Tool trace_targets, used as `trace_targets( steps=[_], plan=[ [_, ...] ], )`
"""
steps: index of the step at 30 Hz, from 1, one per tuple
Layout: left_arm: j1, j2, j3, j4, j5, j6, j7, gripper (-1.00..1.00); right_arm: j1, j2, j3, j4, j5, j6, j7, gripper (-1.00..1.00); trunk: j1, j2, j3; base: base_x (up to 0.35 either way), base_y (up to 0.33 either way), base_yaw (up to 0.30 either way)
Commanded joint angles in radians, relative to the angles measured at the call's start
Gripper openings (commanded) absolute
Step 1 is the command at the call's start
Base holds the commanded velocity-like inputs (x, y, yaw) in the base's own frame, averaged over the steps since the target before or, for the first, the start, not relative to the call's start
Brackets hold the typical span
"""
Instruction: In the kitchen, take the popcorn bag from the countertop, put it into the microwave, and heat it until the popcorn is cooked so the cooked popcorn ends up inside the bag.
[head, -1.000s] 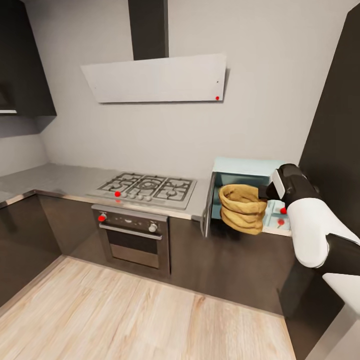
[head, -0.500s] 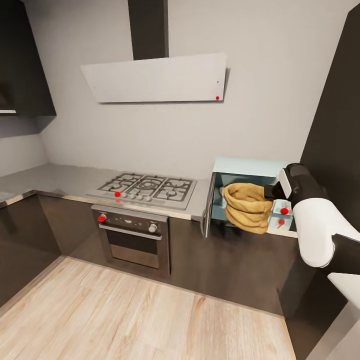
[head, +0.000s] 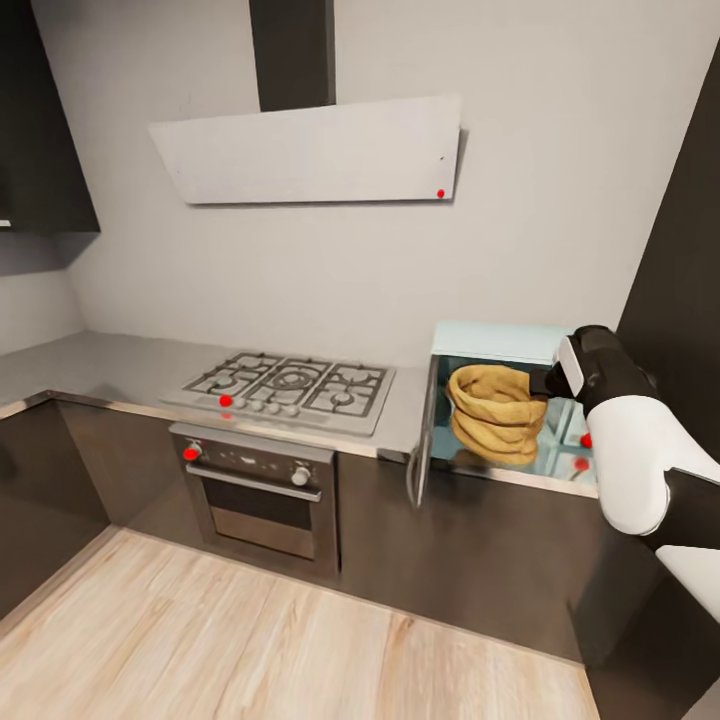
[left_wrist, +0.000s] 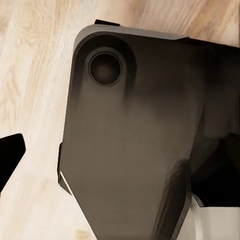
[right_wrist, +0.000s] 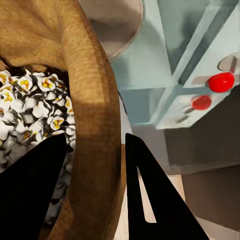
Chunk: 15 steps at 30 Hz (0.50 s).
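Hob: you see the steel gas hob (head: 288, 390) at centre.
Above it: slanted extractor hood (head: 310, 152), grey wall (head: 560, 200).
Below it: black built-in oven (head: 260, 490), pale wood floor (head: 250, 650).

The microwave (head: 500, 345) door (head: 421, 430) hangs open, leaving its front clear; the popcorn bag (head: 495, 412) fills the cavity mouth.

No readable text, label or number appears anywhere, as far as these renders show.

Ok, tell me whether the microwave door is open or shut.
Open. The microwave door swings out leftward, edge-on in the head view, and the popcorn bag, pinched by the right gripper, sits in the opening.
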Motion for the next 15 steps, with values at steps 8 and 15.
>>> trace_targets(
  steps=[8,15],
  plan=[
    [0.000,0.000,0.002,-0.001,0.006,-0.002,0.001,1.00,-0.001,-0.002,-0.004,-0.001,0.001,0.003,-0.002,-1.00,0.001,-0.001,-0.001,0.187,0.000,0.000],
    [0.000,0.000,0.004,-0.001,0.008,-0.002,0.001,1.00,0.002,-0.005,-0.016,0.024,0.003,0.003,-0.011,-1.00,0.001,-0.001,-0.001,0.002,0.000,0.000]
  ],
)
